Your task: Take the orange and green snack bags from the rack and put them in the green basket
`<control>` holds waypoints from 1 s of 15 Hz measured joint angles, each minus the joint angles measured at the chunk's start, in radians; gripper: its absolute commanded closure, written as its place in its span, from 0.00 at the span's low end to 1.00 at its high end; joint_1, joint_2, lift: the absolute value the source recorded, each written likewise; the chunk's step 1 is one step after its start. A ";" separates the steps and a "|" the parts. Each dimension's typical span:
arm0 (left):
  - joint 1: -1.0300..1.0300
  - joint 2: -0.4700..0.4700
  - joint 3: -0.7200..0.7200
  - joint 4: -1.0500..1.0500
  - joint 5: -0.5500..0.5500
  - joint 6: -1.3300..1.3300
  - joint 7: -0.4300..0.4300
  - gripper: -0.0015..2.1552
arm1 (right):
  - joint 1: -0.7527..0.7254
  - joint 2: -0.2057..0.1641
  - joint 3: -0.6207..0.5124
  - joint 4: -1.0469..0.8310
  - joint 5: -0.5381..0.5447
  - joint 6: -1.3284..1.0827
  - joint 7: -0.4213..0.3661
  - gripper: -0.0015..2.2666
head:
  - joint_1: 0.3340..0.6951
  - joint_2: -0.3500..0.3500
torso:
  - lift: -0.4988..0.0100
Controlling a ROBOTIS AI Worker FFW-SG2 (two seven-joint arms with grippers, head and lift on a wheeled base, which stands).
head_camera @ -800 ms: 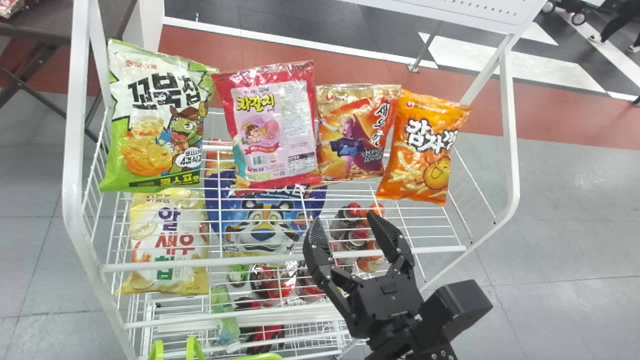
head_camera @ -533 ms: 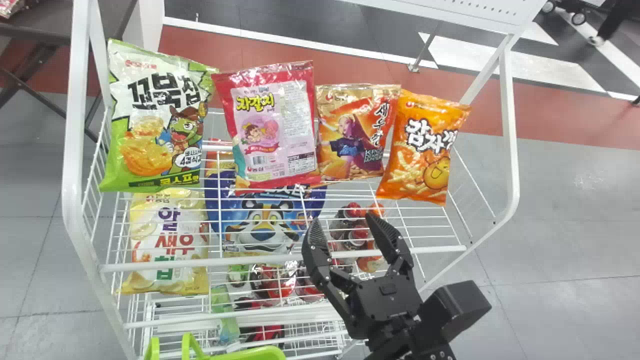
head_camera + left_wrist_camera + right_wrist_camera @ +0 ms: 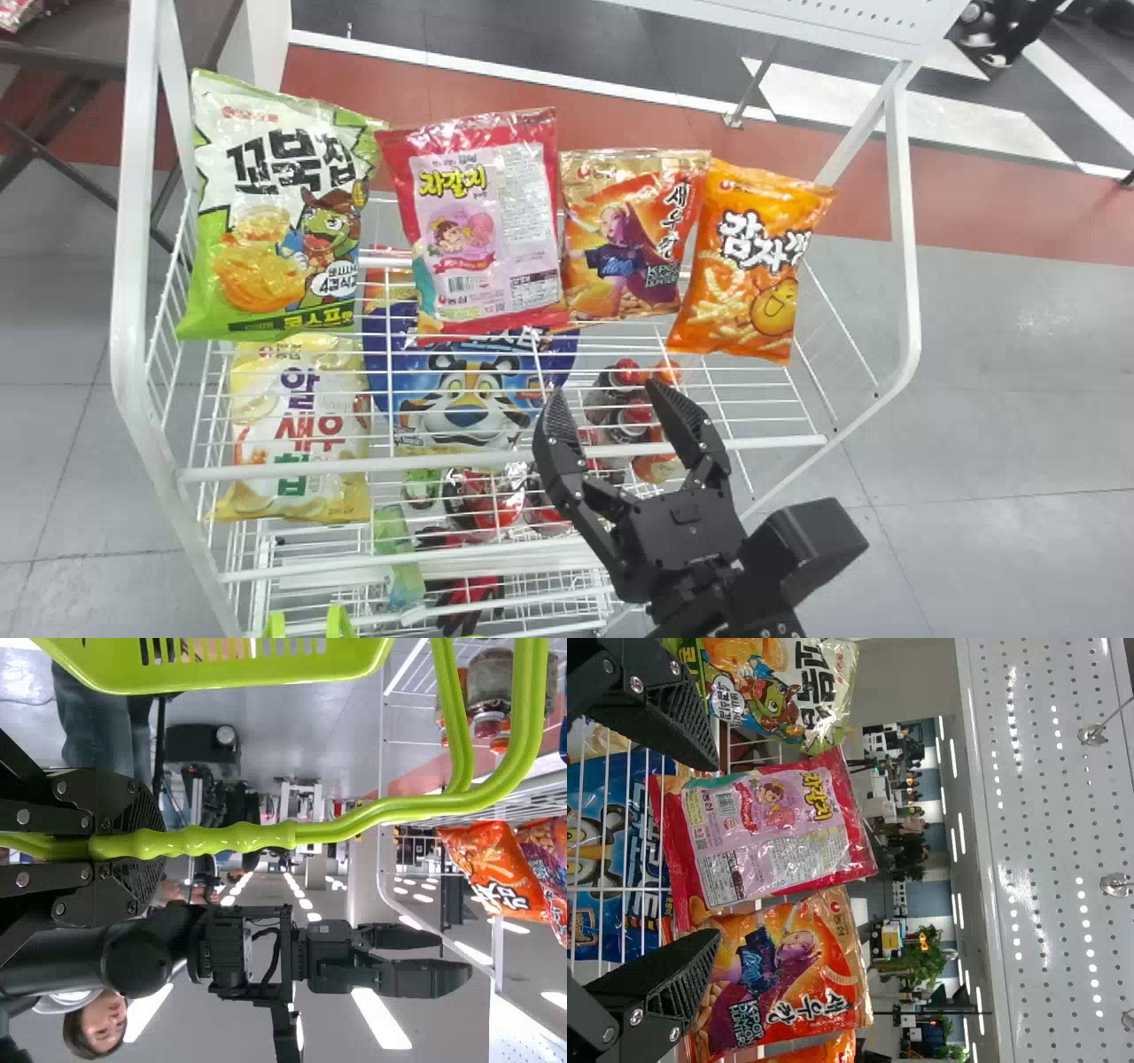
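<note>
At about the same height as a moment ago, the green basket [image 3: 230, 679] has its handle [image 3: 239, 836] clamped in the left gripper [image 3: 159, 846], as the left wrist view reveals. Head view: beyond the spread jaws of the right gripper [image 3: 604, 390], the rack [image 3: 505, 462] carries the orange snack bag [image 3: 749, 266] to their right, the green snack bag [image 3: 275, 213] to their left.

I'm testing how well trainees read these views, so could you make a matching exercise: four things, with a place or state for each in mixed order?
Things:
1. Green snack bag
2. Left gripper
3. Orange snack bag
4. Right gripper

Places or states:
A. Right end of the head view's top bag row
B. Open, holding nothing
C. Left end of that row
D. Closed on the basket handle

Pairs: 1-C, 2-D, 3-A, 4-B
</note>
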 measured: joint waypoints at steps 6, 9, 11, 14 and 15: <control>0.000 0.000 -0.001 0.009 -0.005 -0.018 -0.007 0.93 | -0.071 0.006 0.052 0.015 0.014 0.011 -0.001 0.07 | 1.00 0.03 | 0.98; 0.000 0.000 -0.001 0.012 -0.007 -0.036 -0.014 0.93 | -0.155 0.006 0.136 0.028 0.068 0.094 -0.038 0.07 | 1.00 0.13 | 0.98; 0.000 0.000 -0.001 0.013 -0.010 -0.052 -0.018 0.93 | -0.225 0.006 0.193 0.044 0.097 0.177 -0.062 0.07 | 1.00 0.25 | 0.98; -0.012 0.002 -0.003 0.020 -0.011 -0.063 -0.025 0.93 | -0.348 0.017 0.257 0.102 0.117 0.289 -0.086 0.07 | 1.00 0.38 | 0.98; -0.020 0.003 -0.004 0.030 -0.012 -0.063 -0.034 0.93 | -0.387 0.022 0.279 0.123 0.125 0.317 -0.089 0.07 | 1.00 0.41 | 0.98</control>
